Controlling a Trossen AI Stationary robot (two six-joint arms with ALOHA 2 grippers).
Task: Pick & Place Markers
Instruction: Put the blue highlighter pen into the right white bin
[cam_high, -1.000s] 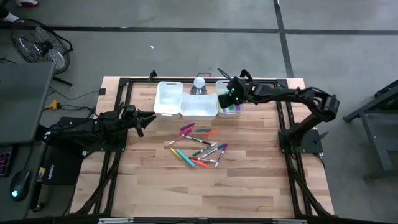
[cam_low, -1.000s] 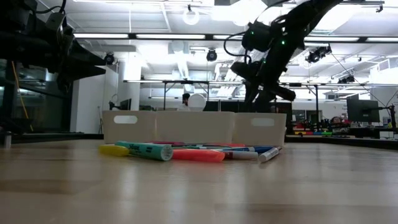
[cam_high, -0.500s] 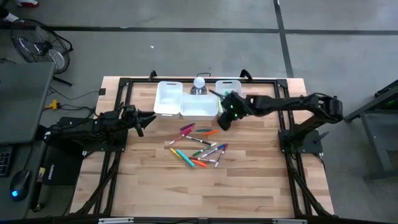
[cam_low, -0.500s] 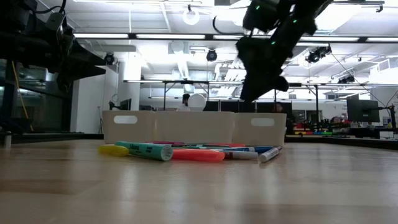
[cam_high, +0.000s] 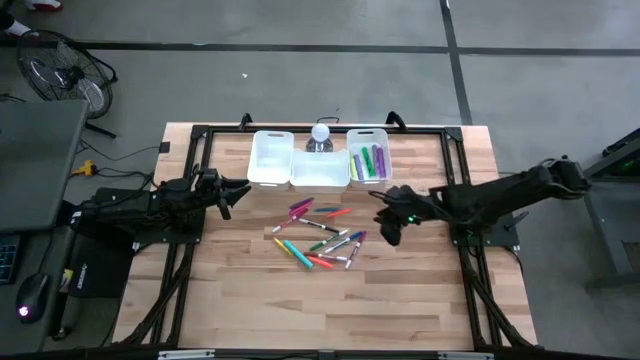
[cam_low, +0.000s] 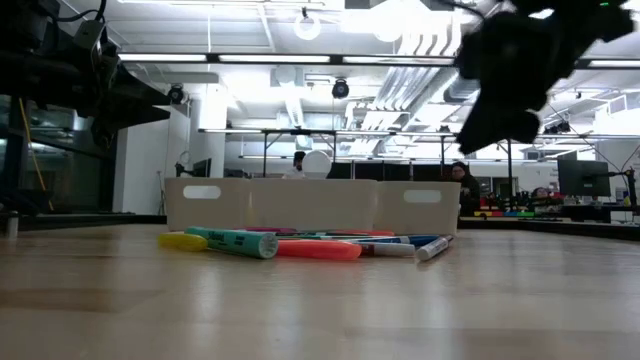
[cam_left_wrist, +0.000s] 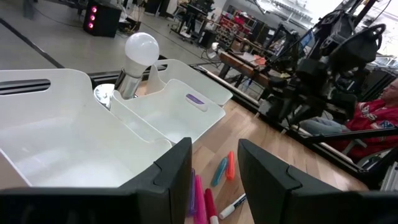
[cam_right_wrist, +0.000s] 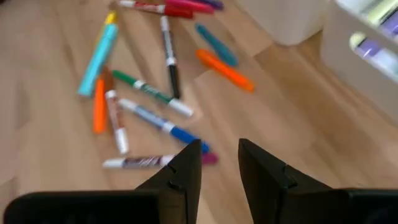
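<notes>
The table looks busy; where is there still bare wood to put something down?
Bare wood fills the table nearer than the loose markers, and between them and the left gripper. Crowded: the bins and around the right gripper.

markers (cam_high: 322, 238) lie before the bins (cam_high: 318, 172), beside the right gripper (cam_high: 388, 222).

A large open robotics lab: ceiling strip lights (cam_low: 250, 58), exposed pipes, rows of workbenches (cam_low: 300, 135) with monitors (cam_low: 585, 177), concrete floor (cam_high: 300, 90).
</notes>
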